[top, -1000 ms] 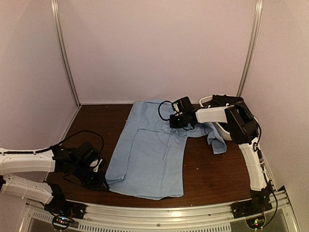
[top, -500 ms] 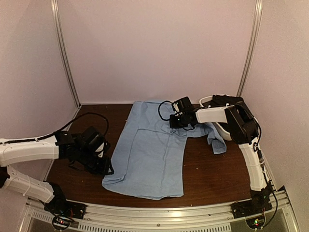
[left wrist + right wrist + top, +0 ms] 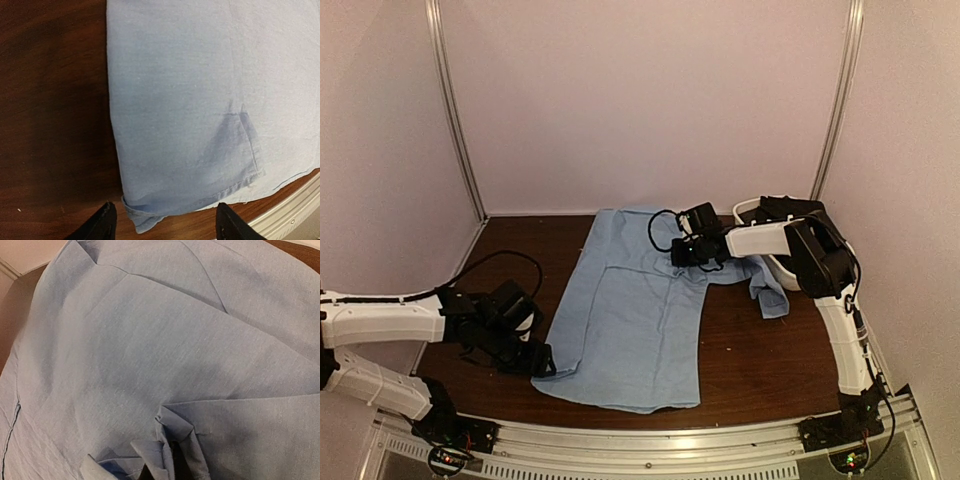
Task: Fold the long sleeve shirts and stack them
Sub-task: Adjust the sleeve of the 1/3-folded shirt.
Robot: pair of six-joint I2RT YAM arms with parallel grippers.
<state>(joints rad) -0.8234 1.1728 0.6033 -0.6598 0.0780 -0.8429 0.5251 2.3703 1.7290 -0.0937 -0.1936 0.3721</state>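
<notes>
A light blue long sleeve shirt point(image 3: 630, 320) lies spread flat on the dark wooden table point(image 3: 500, 250), one sleeve point(image 3: 770, 295) trailing to the right. My left gripper point(image 3: 542, 362) stands open at the shirt's near left corner. In the left wrist view that folded corner point(image 3: 145, 215) lies on the table between the black fingertips point(image 3: 102, 222) of the left gripper point(image 3: 162, 222), touching neither. My right gripper point(image 3: 682, 255) is at the shirt's far right part, shut on a bunched fold of cloth point(image 3: 175, 435). The cloth hides its jaws.
A white oval tub point(image 3: 752, 209) stands at the back right, behind the right arm. The metal rail point(image 3: 650, 440) runs along the near edge, close to the shirt's hem point(image 3: 295, 210). Bare wood point(image 3: 50, 125) lies left of the shirt.
My left gripper carried the shirt's near left corner slightly toward the back, then opened and let it drop onto the table. The right gripper has stayed where it was, still gripping cloth.
</notes>
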